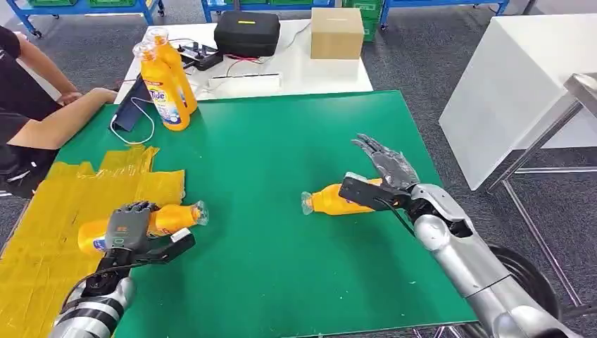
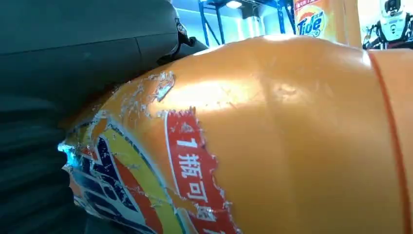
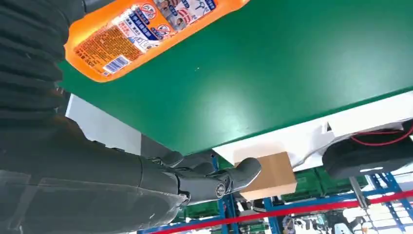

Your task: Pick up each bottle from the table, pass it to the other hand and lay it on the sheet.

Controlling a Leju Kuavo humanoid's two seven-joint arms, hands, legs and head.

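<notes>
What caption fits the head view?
Left hand grips an orange bottle over the yellow sheet; right hand reaches another.

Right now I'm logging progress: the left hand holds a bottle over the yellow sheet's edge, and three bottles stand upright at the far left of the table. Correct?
Not quite. The head view shows two upright bottles at the far left, not three. The rest holds: the left hand holds a bottle at the yellow sheet's edge. Another bottle lies by the right hand.
</notes>
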